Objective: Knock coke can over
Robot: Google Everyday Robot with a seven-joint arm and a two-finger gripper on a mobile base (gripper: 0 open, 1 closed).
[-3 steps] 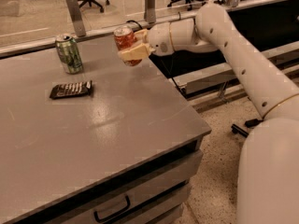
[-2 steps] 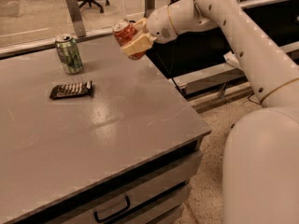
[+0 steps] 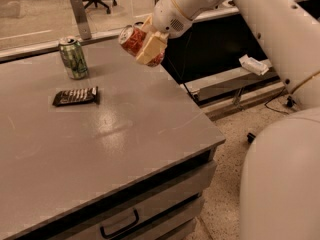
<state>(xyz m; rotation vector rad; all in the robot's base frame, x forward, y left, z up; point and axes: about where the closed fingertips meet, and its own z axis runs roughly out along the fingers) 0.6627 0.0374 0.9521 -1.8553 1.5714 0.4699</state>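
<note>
We see the cream two-finger gripper (image 3: 149, 48) clamped on the orange-red, silver-topped coke can (image 3: 131, 38), held tilted at the grey table's (image 3: 150, 134) far right edge. Risk: if released here, it could roll off onto the floor.

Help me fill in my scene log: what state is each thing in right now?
coke can: tilted, gripped by the claw
claw: closed on the coke can, above the table's far side
green can: upright on the table
candy bar: lying flat on the table
drawer: shut
</note>
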